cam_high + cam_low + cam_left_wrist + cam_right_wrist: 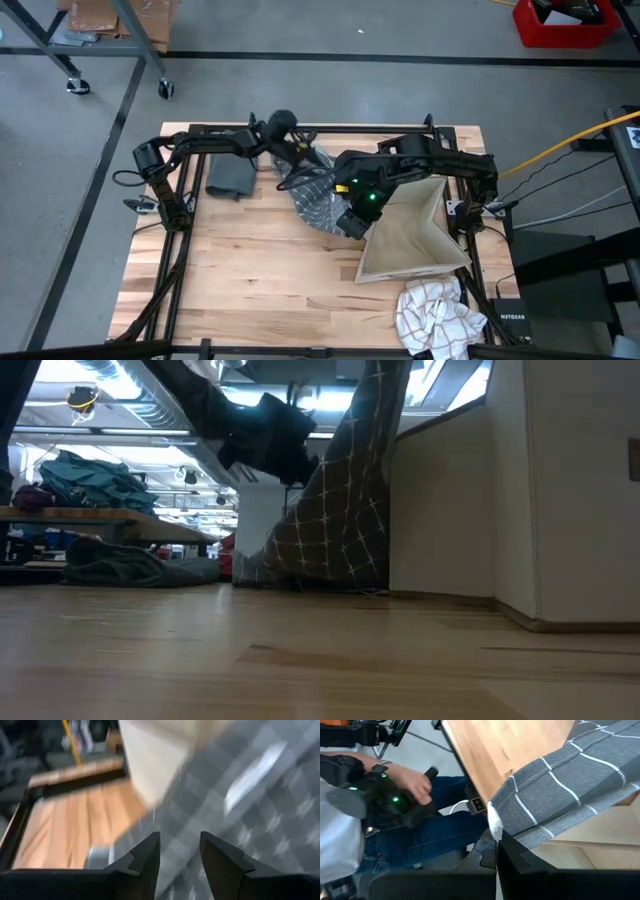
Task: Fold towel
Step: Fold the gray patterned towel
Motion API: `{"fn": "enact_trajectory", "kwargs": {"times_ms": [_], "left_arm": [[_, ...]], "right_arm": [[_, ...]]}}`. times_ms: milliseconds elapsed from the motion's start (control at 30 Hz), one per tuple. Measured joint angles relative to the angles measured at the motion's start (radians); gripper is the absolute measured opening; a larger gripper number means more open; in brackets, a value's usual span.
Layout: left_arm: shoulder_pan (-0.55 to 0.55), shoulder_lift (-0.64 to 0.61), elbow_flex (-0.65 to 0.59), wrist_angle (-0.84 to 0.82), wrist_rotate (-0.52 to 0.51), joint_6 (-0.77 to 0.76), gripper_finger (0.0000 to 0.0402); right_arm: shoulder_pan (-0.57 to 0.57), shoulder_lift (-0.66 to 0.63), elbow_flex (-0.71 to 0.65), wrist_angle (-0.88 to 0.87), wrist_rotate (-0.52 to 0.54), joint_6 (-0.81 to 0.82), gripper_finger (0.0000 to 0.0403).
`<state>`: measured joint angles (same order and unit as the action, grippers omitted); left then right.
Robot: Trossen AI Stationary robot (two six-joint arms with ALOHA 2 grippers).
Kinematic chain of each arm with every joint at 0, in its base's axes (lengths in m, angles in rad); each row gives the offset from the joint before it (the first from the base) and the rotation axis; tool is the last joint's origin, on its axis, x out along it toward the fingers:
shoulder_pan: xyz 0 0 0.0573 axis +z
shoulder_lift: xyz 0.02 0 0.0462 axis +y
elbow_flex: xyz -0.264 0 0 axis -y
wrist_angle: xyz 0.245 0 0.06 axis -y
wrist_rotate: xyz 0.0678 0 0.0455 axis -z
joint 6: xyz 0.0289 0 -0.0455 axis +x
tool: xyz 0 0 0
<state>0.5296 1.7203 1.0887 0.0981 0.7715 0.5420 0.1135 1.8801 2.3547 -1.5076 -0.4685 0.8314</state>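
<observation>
A grey towel with white checks (318,195) hangs near the table's middle and is also seen in the low view (340,510). Its lower end (290,575) lies bunched on the wood. My right gripper (352,222) is shut on the towel's upper part, out of the low view's top. My left gripper (300,165) stands open on the towel's far left side, in the air (275,445). In its wrist view the fingers (179,852) are apart with the towel (260,805) right in front; whether they touch it I cannot tell. My right gripper pinches the towel's hemmed edge (501,829) between its two shut fingers (496,851). The cloth folds over above the fingers. The towel hangs below the hold, with its lower end on the table.
A folded grey cloth (232,175) lies at the far left. A beige fabric box (410,235) stands upright at the right, beside the towel. A white checked towel (440,315) is crumpled at the near right corner. A person (395,795) sits beyond the table's edge.
</observation>
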Motion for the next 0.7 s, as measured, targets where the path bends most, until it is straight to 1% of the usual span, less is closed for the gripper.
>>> {"fn": "enact_trajectory", "kwargs": {"times_ms": [33, 100, 200, 300, 467, 633, 700], "left_arm": [[-0.014, 0.0, 0.0, -0.039, -0.039, 0.042, 0.0131], [-0.039, 0.001, 0.0, -0.099, -0.082, 0.106, 0.0131], [-0.073, 0.023, 0.0, -0.118, -0.094, 0.111, 0.0131], [-0.105, 0.059, 0.0, -0.105, -0.105, 0.095, 0.0131], [-0.144, 0.119, -0.001, -0.092, -0.184, 0.094, 0.0131], [-0.153, 0.153, -0.001, 0.013, -0.272, 0.055, 0.0131], [-0.153, 0.157, -0.001, 0.042, -0.285, 0.019, 0.0131]], "right_arm": [[0.0, 0.0, 0.0, 0.003, -0.011, 0.001, 0.0], [0.0, 0.0, 0.0, 0.014, -0.022, 0.0, 0.0], [-0.002, 0.0, 0.0, 0.024, -0.023, -0.001, 0.0], [-0.002, 0.0, 0.0, 0.045, -0.033, -0.002, 0.0], [-0.002, 0.0, 0.0, 0.114, -0.039, -0.002, 0.0], [-0.002, 0.0, 0.0, 0.159, -0.039, 0.0, 0.0], [-0.002, 0.0, 0.0, 0.16, -0.039, 0.006, 0.0]]}}
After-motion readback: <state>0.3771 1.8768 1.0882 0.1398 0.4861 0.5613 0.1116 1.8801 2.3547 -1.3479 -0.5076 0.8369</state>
